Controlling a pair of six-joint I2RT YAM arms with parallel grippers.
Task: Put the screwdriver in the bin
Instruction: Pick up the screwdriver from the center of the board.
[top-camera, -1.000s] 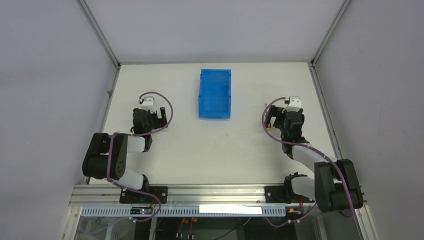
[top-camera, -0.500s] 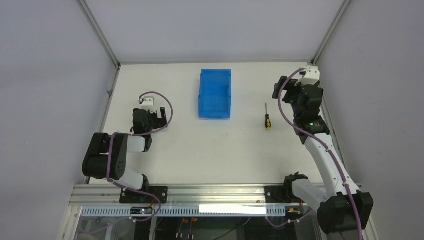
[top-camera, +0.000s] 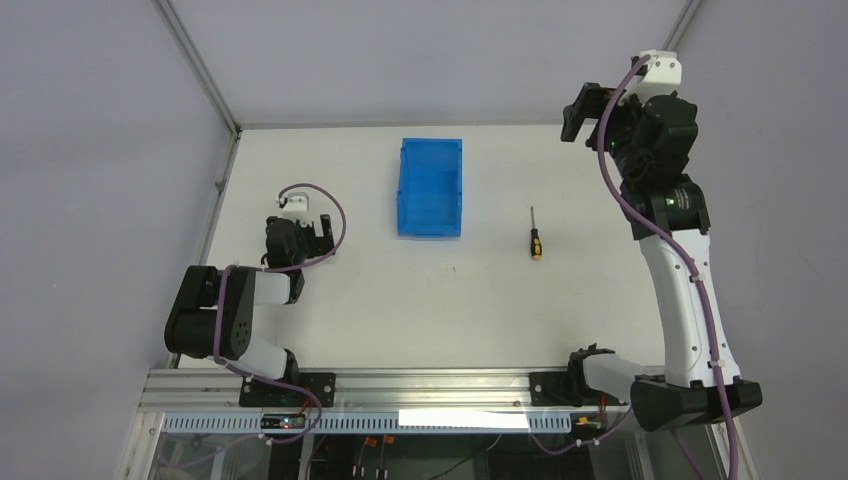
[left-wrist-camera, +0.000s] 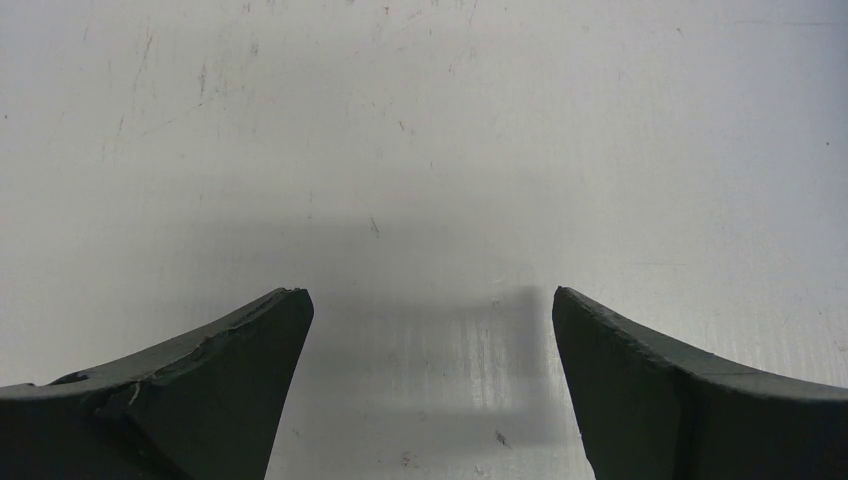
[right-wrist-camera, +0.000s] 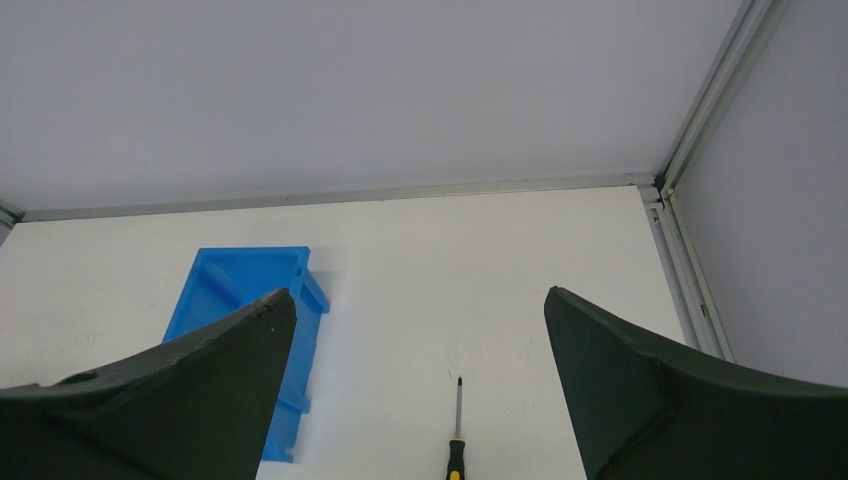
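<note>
Lying on the table: the small screwdriver with a black and yellow-orange handle and a thin dark metal stick (top-camera: 536, 241). It rests flat on the white table top (top-camera: 420, 310), on the right side.
Screwdriver's look: the handle is part black and part yellow-orange. The thin stick points to the far wall (the handle end is nearer the arms).
Bin: the bright blue plastic box with raised walls (top-camera: 430, 228) sits to the left of the screwdriver. The two are apart, not touching.
Right gripper (right-wrist-camera: 418, 293): lifted high near the far right corner. Its fingers are spread wide and hold nothing. The screwdriver shows between them, far below.
Left gripper (left-wrist-camera: 430, 293): low over bare table on the left side. Its fingers are wide apart with nothing between them.
</note>
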